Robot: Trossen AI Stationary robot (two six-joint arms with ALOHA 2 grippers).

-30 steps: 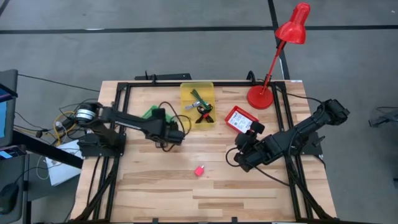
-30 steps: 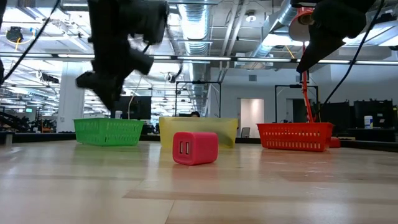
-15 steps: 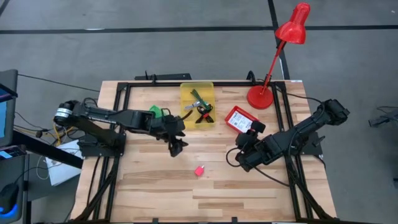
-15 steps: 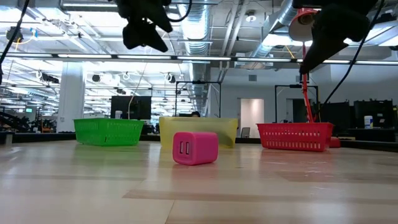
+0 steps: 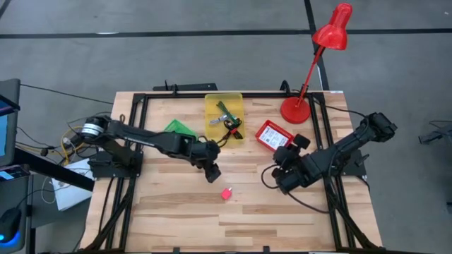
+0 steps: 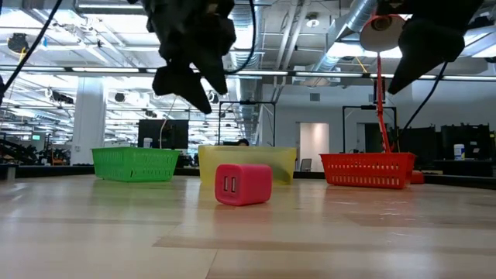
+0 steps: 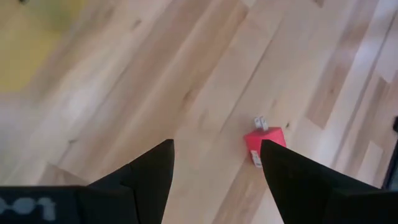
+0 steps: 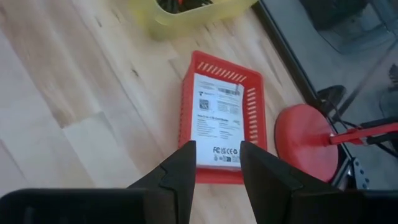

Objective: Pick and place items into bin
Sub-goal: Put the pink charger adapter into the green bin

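The tiny red-pink block point(image 5: 226, 192) lies on the bare wood near the table's middle, and it shows in the low view point(image 6: 242, 184) and the left wrist view point(image 7: 264, 144). My left gripper point(image 5: 212, 171) hovers open above the table, just to the far left of the block point(image 7: 214, 152). My right gripper point(image 5: 284, 173) hangs open over the table's right half point(image 8: 216, 158), on the near side of the red basket. A white card packet point(image 8: 217, 118) lies flat in that basket. Slim green, black and red tools point(image 5: 227, 121) lie in the yellow bin.
The yellow bin point(image 5: 212, 106) stands at the far middle. A green basket point(image 5: 180, 128) sits to its left and the red basket point(image 5: 263, 132) to its right. The red desk lamp's base point(image 5: 295, 110) stands far right. Bare wood lies toward the near edge.
My left gripper has swung away from the yellow bin and green basket, travelling toward the near edge and to the right, and now sits close to the red-pink block. The green basket is still partly under the arm. My right gripper has shifted slightly toward the right edge.
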